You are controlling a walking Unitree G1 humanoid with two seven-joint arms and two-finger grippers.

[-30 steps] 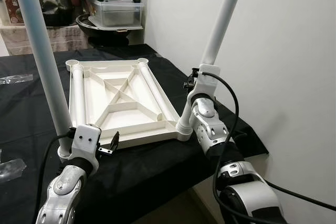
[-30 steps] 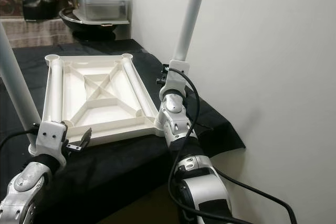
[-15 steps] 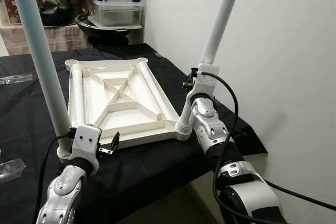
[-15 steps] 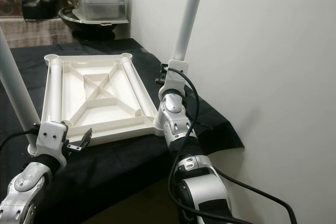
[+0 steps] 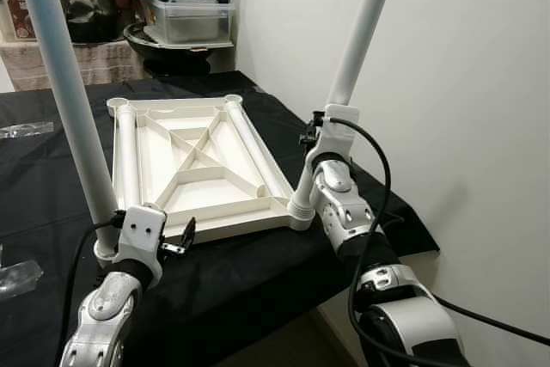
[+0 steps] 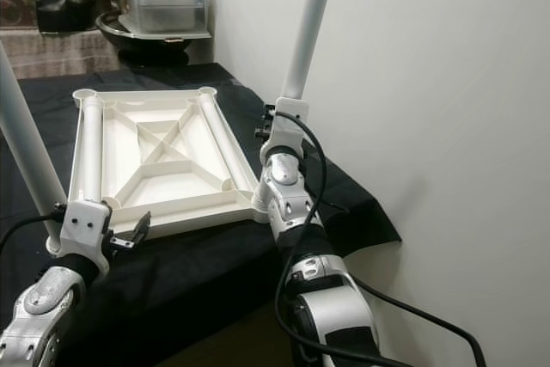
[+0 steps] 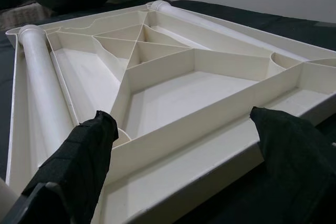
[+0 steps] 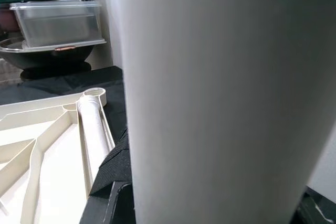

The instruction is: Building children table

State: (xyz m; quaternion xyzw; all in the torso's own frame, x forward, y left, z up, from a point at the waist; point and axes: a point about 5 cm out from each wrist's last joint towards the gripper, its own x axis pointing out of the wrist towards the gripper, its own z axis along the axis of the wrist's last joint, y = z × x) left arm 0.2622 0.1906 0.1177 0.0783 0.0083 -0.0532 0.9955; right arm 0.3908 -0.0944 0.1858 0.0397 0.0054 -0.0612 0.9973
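Observation:
A white tabletop lies upside down on a black cloth, ribs facing up. Two white legs lie inside it along its left side and right side. At its near left corner a third leg stands upright, its foot partly hidden by my left wrist. My left gripper is open beside that leg, and the tabletop's near rim runs between its fingers. A fourth leg stands tilted at the near right corner. My right gripper is shut on it.
The black cloth covers a table that ends just before me and at the right, beside a white wall. Pots and a plastic box stand at the back. Clear plastic bags lie at the left.

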